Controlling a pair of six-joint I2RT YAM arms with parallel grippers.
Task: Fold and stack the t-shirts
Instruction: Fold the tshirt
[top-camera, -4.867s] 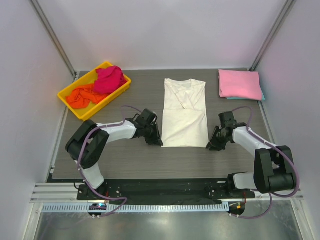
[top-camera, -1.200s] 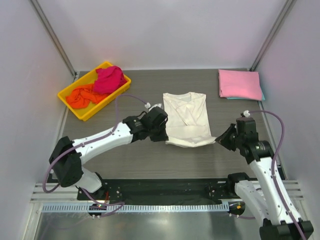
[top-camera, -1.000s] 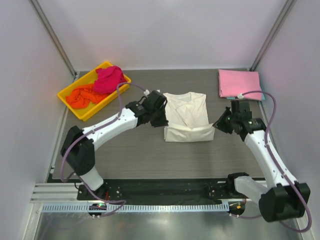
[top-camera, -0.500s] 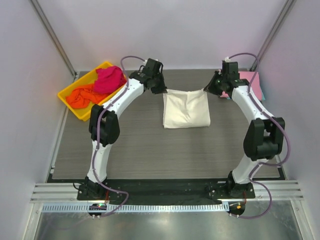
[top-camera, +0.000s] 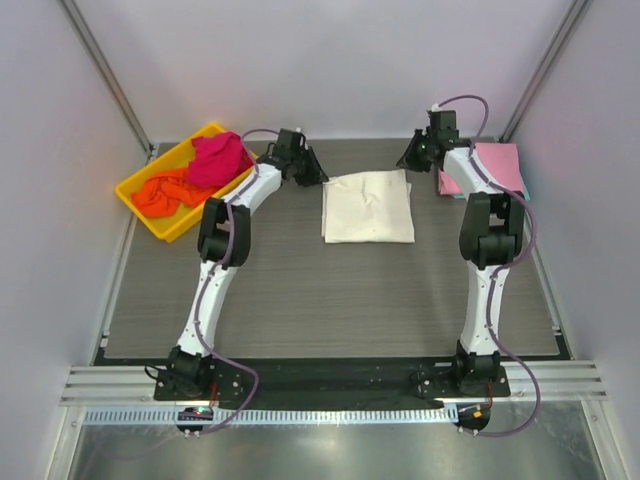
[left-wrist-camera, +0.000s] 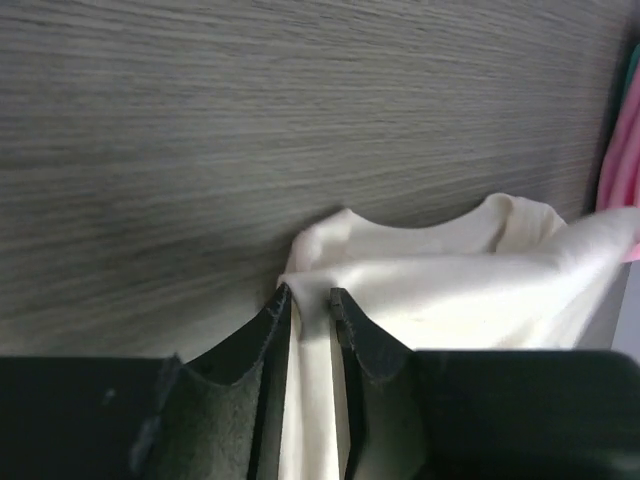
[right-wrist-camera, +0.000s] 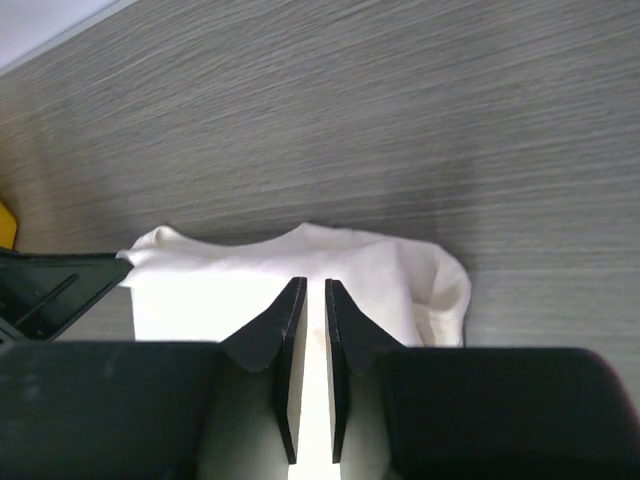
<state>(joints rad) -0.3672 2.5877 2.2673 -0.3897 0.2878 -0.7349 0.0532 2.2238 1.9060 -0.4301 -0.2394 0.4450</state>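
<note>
A cream-white t-shirt (top-camera: 368, 205) lies folded into a rectangle on the middle of the table. My left gripper (top-camera: 312, 172) sits at its far left corner. In the left wrist view its jaws (left-wrist-camera: 310, 293) stand slightly open, with a fold of the cream cloth (left-wrist-camera: 450, 280) loose between them. My right gripper (top-camera: 408, 160) is at the shirt's far right corner. Its jaws (right-wrist-camera: 307, 285) are a narrow slit apart over the cream cloth (right-wrist-camera: 200, 285). A folded pink t-shirt (top-camera: 495, 165) lies at the back right on a teal one (top-camera: 526, 192).
A yellow tray (top-camera: 150, 222) at the back left holds a crumpled magenta shirt (top-camera: 220, 160) and an orange shirt (top-camera: 160, 192). Both arms reach far back across the table, and the right arm crosses the pink shirt's left edge. Walls close the back and both sides.
Both grippers carried the shirt's near edge up and over to the far edge, folding it in half. The cloth's far right corner is still raised and both pairs of jaws have parted.
</note>
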